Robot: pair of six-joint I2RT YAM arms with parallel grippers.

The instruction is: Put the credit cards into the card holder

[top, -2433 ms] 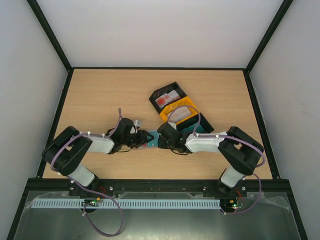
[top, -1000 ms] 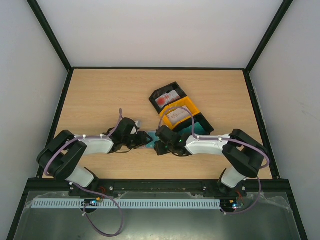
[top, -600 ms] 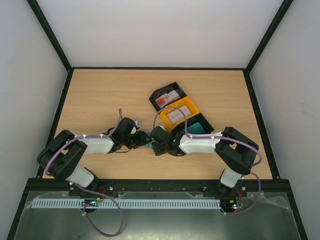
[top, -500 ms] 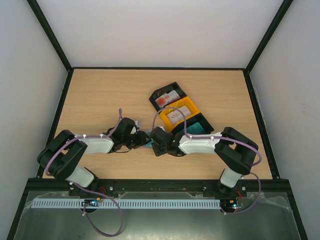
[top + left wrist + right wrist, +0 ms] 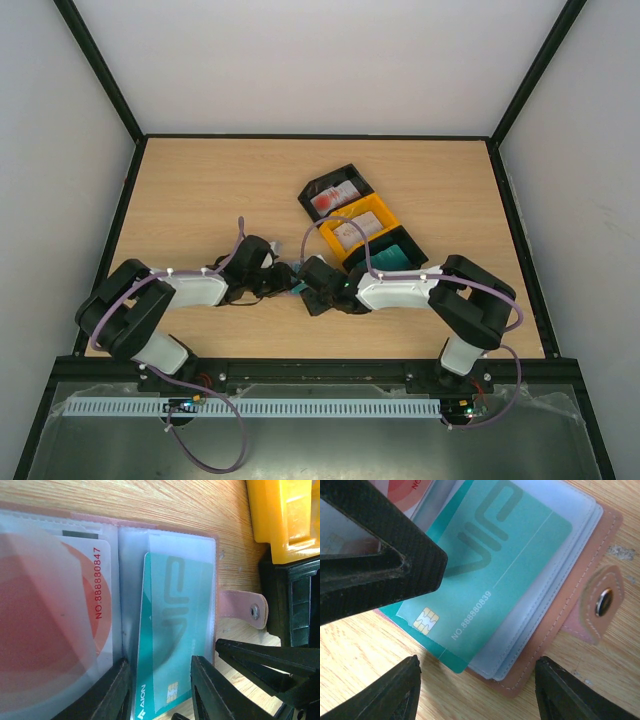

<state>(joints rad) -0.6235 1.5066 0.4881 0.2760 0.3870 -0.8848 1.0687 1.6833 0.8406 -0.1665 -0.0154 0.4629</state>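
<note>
Left pincer (image 5: 160, 661) is straddling the near end of the teal card (image 5: 170, 615), fingers apart; whether it is squeezing that card cannot be told. Between the arms the card holder (image 5: 167, 545) is lying open on the surface (image 5: 200, 190), a red-and-white card (image 5: 75, 610) sitting in its left pocket, the teal one sticking partly out of the right pocket. Farther right, the right pincer (image 5: 477, 661) is gaping wide around the jutting end.

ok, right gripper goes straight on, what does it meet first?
Probably the exposed end of the teal card, sticking out of the card holder just ahead of the right gripper; depth is unclear.
</note>
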